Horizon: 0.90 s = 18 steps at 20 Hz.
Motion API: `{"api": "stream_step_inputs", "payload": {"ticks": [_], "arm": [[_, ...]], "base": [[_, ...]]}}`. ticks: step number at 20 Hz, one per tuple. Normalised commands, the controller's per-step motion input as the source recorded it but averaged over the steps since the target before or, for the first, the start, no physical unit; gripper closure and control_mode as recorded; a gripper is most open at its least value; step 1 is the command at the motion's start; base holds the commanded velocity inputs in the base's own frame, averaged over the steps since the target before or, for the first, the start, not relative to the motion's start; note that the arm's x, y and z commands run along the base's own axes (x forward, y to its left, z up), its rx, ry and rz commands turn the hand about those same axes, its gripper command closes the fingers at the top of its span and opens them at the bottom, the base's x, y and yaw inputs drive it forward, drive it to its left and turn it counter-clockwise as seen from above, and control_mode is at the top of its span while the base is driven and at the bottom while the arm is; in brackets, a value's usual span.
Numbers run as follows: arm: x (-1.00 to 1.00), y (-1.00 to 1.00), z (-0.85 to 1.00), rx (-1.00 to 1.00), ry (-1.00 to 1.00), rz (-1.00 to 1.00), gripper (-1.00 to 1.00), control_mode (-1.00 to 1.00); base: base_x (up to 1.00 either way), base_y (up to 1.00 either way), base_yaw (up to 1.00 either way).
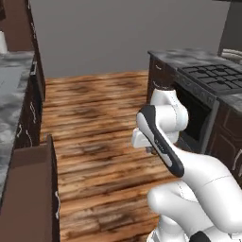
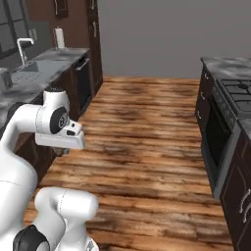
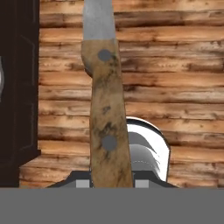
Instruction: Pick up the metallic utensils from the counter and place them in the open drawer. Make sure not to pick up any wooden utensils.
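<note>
In the left base view the arm hangs over the plank floor, the open drawer low at its left under the counter, probably mid-carry toward it. The right base view adds the sink on that counter. The hand view alone reveals the load: the gripper is clamped narrowly on a wood-handled, steel-bladed knife.

Open wooden floor between cabinet rows

Two base views, behind arm left and right, facing forward and down, sharing plank floor and stove. Hand view high above floor.
</note>
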Motion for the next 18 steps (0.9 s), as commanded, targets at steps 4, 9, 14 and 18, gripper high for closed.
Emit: {"api": "stream_step_inputs", "payload": {"ticks": [4,9,14,18], "arm": [[0.0,0.0,0.0,0.0,0.0,0.0,1.0,1.0],[0.0,0.0,0.0,0.0,0.0,0.0,1.0,1.0],[0.0,0.0,0.0,0.0,0.0,0.0,1.0,1.0],[0.0,0.0,0.0,0.0,0.0,0.0,1.0,1.0]], "base": [[0.26,0.06,-0.58],[0.21,-0.27,-0.74],[0.3,-0.17,-0.78],[0.13,0.29,-0.16]]}}
